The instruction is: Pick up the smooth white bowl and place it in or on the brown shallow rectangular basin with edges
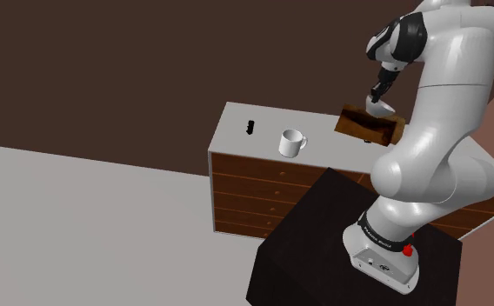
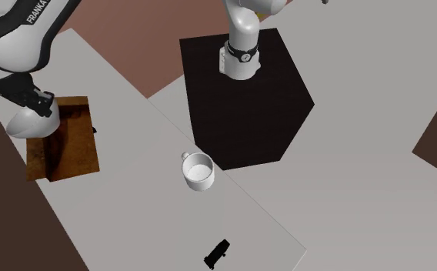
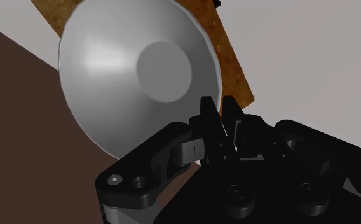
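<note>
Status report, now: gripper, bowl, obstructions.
Gripper shut on white bowl at its rim. Bowl over brown basin, not yet released. White mug and small black object well aside, nothing blocking.

White glossy arm (image 1: 437,165), rounded links, dark joints (image 1: 399,39). Black "FRANKA" lettering (image 2: 38,11) on link just behind tool. Far end from tool: black band (image 2: 242,54), red button (image 1: 408,249). Gripper (image 3: 218,113) all black, round screw heads (image 3: 114,180) on body.

The word "FRANKA" is printed on the white arm (image 2: 26,29).
</note>
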